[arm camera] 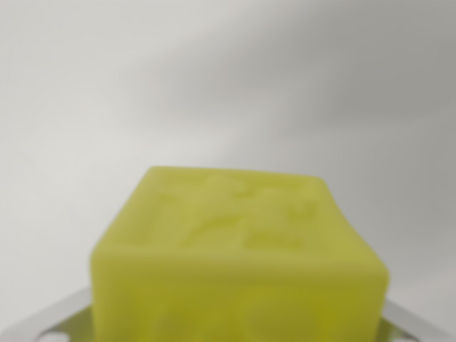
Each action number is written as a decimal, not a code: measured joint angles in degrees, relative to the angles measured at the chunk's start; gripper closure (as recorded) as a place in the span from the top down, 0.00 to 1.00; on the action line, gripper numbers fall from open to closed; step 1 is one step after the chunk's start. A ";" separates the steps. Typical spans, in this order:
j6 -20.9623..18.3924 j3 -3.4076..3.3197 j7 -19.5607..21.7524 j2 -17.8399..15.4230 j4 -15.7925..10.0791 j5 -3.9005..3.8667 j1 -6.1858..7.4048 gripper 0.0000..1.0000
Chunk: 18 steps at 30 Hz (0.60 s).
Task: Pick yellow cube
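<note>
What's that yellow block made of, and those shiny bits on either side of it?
The yellow cube looks like matte, slightly translucent plastic or rubber, with raised relief moulded on top. The side pieces look like polished metal, judging by their silvery gleam. The picture is blurred, so neither is certain.

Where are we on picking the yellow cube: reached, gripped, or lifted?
Reached: the blurred yellow embossed cube fills the lower wrist view, with metal finger parts showing at both bottom corners beside it. Whether the hand has closed on it can't be told. The lift isn't confirmed; only plain white background shows.
</note>
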 joint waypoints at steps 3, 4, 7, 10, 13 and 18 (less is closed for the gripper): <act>-1.07 0.00 0.07 -0.98 0.08 -0.09 -0.01 0.00; -1.42 0.00 0.09 -1.28 0.11 -0.12 -0.02 0.00; -2.51 0.00 0.15 -2.26 0.24 -0.20 -0.02 0.00; -3.60 0.00 0.20 -3.20 0.39 -0.28 -0.03 0.00; -4.69 0.00 0.26 -4.11 0.58 -0.35 -0.04 0.00; -6.53 0.00 0.34 -5.58 0.93 -0.45 -0.05 0.00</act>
